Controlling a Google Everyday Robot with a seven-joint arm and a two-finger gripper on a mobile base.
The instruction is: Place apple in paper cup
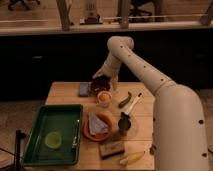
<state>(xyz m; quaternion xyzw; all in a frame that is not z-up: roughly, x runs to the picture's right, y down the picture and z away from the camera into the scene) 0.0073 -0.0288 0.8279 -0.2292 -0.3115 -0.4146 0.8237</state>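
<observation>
The orange-red apple (104, 97) sits in the mouth of the small off-white paper cup (104, 103), at the back middle of the wooden table (65, 92). Only the cup's pale rim and lower wall show around the fruit. My gripper (101, 84) is a pale shape just above and behind the apple and cup, at the end of the white arm (135, 60) that reaches in from the right. I cannot tell whether it touches the apple.
A green tray (35, 130) with a pale green round piece and a utensil lies front left. An orange plate with grey cloth (97, 126), a metal cup (124, 123), a green vegetable (124, 99), a grey-blue sponge (84, 89), a brown block (111, 149) and a banana (131, 158) surround the cup.
</observation>
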